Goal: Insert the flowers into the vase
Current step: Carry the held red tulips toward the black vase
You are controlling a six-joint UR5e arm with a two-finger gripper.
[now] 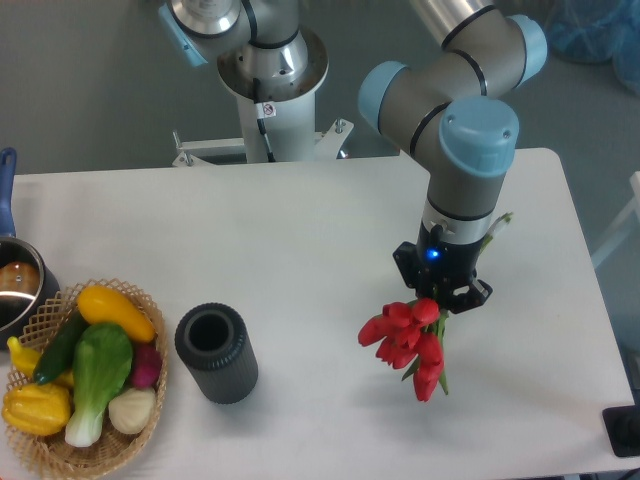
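My fingers (441, 297) are pinched on the stems of the flowers (405, 336), just above the red buds, so the bunch hangs clear of the table (300, 240) with the heads pointing down toward me and one stem end poking out past the wrist. I judge the bunch light and soft: the stems will bend and the buds swing, so a firm hold low on the stems, where I have it, seems right, without crushing them. The vase (215, 353) stands upright well to the left, its round mouth open and facing up. Beside it sits a basket (130, 420) of vegetables (95, 370), with a pot (15, 290) at the table's edge.
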